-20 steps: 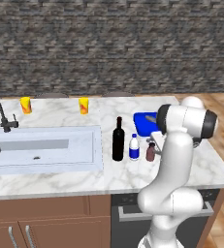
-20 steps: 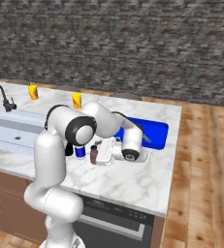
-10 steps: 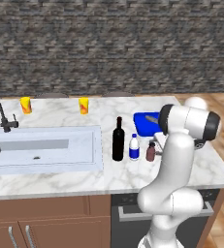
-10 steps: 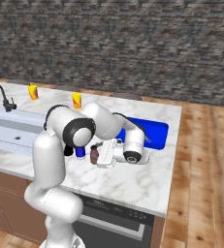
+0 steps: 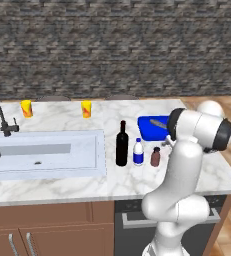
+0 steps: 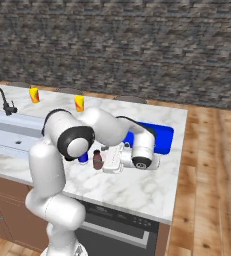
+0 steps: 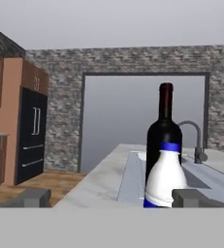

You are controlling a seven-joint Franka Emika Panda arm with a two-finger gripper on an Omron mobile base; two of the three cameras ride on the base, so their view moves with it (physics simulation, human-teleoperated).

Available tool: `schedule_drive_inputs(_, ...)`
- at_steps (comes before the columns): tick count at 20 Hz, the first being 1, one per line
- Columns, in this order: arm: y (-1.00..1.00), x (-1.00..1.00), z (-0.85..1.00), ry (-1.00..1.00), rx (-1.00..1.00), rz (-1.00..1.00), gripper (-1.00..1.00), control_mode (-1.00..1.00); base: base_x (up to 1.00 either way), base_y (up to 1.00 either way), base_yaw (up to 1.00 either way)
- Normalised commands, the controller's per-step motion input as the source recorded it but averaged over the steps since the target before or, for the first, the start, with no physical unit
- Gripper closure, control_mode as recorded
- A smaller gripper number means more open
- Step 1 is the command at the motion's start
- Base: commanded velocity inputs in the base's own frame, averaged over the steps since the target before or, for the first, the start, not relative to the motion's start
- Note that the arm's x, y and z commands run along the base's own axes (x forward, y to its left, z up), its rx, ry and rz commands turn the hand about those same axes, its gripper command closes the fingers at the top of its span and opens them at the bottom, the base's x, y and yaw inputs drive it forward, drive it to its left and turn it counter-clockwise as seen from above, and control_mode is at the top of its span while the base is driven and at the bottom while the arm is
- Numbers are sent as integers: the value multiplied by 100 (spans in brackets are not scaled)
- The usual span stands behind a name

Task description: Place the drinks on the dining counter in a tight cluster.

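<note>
From the left base view, the counter (image 5: 62,187) runs white and marbled above brown cabinets, with the sink (image 5: 42,152) set into its left half and the black faucet (image 5: 1,119) at the sink's far left corner. The three drinks stand in a short row between the sink's right rim and the counter's right end: the wine bottle (image 5: 121,144) just beside the sink rim, the white bottle (image 5: 138,152) just beside it, and the small brown bottle (image 5: 155,156) next along, each upright and near its neighbour, though I cannot tell whether any touch. A blue tray (image 5: 149,127) lies behind them toward the back edge. Two yellow cups (image 5: 86,108) stand apart along the back edge, both behind the sink. My arm hides much of the counter's right end.

From the right base view, my gripper (image 6: 106,161) lies low over the counter near its front edge, turned sideways and pointing at the brown bottle (image 6: 97,160), which stands just off its tips. My own arm covers the white bottle except for a patch of blue, and I cannot make out the wine bottle. The blue tray (image 6: 163,140) sits behind my wrist.

From the hand view, my fingertips (image 7: 32,197) stand wide apart with nothing between them. Ahead, right of centre, the white bottle (image 7: 165,180) stands in front of the wine bottle (image 7: 165,123), with the faucet (image 7: 196,140) and sink beyond.
</note>
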Motion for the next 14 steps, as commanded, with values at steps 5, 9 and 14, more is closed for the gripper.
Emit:
schedule_drive_inputs(5, 0, -46, 39, 9, -8, -10, -100, -100, 0, 0, 0)
schedule_drive_inputs(9, 0, -43, 44, 9, -11, -18, -100, -100, 0, 0, 0)
schedule_drive_inputs(14, -3, -43, 42, 2, -12, -25, -100, -100, 0, 0, 0)
